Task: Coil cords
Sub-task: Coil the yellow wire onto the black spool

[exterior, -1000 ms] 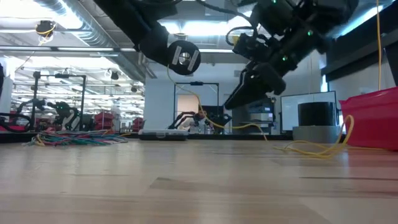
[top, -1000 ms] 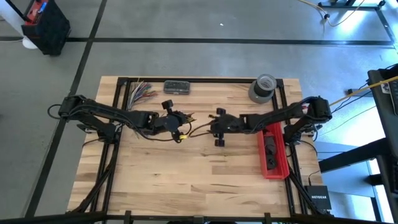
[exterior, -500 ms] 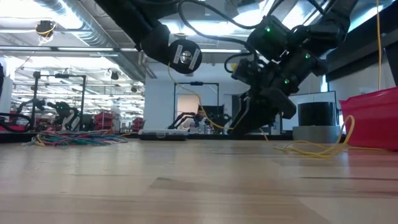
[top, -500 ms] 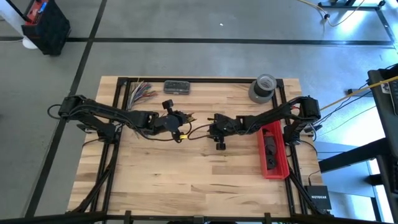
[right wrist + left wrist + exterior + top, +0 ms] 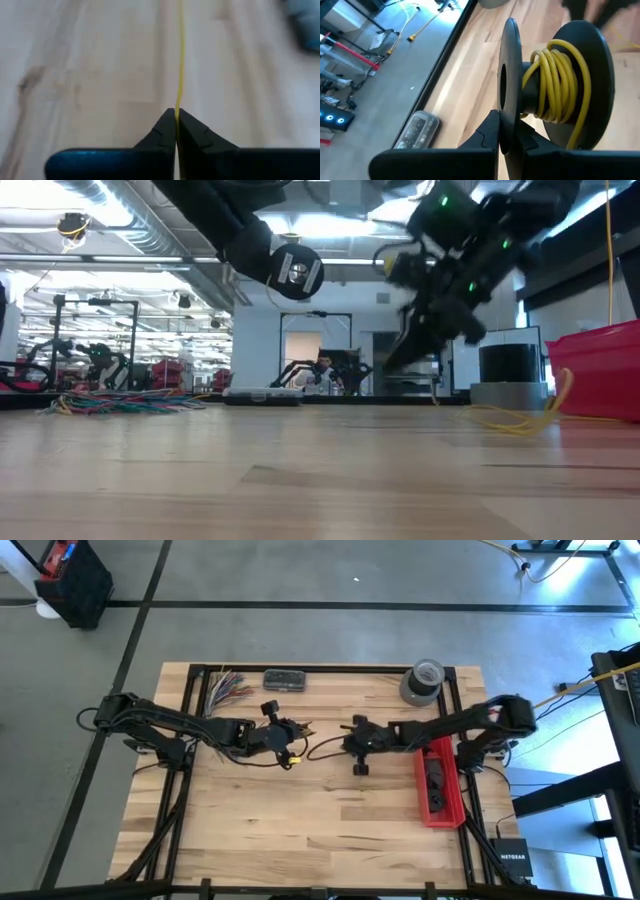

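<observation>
Yellow cord [image 5: 559, 80] is partly wound on a black spool [image 5: 580, 90] near the desk's [image 5: 300, 830] middle, several turns done (more lies loose toward the right edge). Left gripper [image 5: 509, 131] is clamped on the spool's rim. Right gripper [image 5: 176, 120] pinches the cord's free length just beside it.

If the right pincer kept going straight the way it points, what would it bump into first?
Probably the bare wooden tabletop. The right pincer, shut on the thin yellow cord, faces only wood in its wrist view. How far off the wood lies is unclear.
</observation>
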Available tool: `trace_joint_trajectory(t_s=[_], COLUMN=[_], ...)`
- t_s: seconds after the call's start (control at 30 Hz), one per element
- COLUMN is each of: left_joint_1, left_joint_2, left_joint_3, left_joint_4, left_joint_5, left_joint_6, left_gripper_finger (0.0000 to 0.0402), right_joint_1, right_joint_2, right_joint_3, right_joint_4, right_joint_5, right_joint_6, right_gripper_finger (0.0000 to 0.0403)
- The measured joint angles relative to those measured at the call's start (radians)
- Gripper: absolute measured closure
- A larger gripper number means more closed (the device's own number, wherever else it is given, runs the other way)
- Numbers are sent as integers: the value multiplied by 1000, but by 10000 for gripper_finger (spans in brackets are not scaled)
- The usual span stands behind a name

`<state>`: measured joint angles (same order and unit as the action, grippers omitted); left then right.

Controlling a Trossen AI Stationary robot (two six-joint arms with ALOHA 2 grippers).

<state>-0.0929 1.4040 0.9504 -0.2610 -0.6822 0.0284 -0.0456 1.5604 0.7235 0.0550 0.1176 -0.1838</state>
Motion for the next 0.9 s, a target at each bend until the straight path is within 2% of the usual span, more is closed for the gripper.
trace_joint_trajectory(t_s=[0.17, 0.23, 0.53, 0.7, 0.8, 0.9], left_joint_1=[0, 0, -3, -6, 5, 34], left_joint_2=[0, 0, 0, 0, 1, 3], left_joint_3=[0, 0, 0, 0, 0, 0], left_joint_4=[0, 17, 75, 21, -35, -45], left_joint_5=[71, 73, 80, 120, 107, 68], left_joint_6=[10, 19, 36, 30, 3, -43], left_gripper_finger=[402, 402, 402, 402, 402, 402], right_joint_1=[-11, -30, -113, -112, -110, -87], right_joint_2=[-177, -216, -223, -297, -375, -426], right_joint_3=[1, 2, 0, 13, 37, 45], right_joint_4=[-99, -129, -196, -247, -266, -195], right_joint_5=[138, 157, 163, 234, 206, 101], right_joint_6=[21, 24, 50, 49, 114, 210], right_gripper_finger=[395, 397, 400, 400, 400, 400])
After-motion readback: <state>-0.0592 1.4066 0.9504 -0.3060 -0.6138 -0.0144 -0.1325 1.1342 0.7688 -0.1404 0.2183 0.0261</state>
